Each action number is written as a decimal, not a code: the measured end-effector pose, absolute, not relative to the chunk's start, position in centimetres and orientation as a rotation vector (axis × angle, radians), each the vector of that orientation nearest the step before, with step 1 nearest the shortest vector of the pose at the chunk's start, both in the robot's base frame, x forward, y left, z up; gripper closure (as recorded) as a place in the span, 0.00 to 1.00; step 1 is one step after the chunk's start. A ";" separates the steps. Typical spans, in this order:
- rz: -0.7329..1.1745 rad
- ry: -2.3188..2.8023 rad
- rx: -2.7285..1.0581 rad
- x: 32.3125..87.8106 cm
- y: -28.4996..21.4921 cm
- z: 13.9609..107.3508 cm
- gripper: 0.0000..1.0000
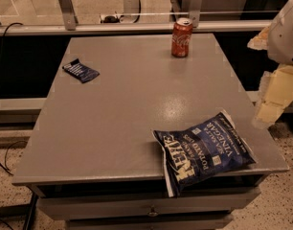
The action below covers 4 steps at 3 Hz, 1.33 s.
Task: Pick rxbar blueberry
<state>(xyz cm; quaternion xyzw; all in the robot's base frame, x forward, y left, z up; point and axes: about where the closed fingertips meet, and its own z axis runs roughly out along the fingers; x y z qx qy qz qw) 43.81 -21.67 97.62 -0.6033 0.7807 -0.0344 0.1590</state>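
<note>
The rxbar blueberry point(81, 71) is a small flat dark-blue wrapper with white text lines. It lies near the far left edge of the grey table point(127, 109). My gripper point(276, 97) hangs off the table's right side, at the right edge of the view, well away from the bar and holding nothing I can see. The white arm point(285, 32) rises above it.
A large dark-blue Kettle chip bag point(201, 150) lies at the near right corner, overhanging the front edge. A red soda can point(182, 37) stands upright at the far edge. A metal railing point(137, 28) runs behind the table. Cables lie on the floor at left.
</note>
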 end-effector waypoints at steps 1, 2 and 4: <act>-0.098 2.231 -1.725 43.8 -21.6 97.6 0.00; -0.015 2.149 -1.732 46.4 -17.8 96.5 0.00; 0.221 1.941 -1.708 55.5 -1.8 94.3 0.00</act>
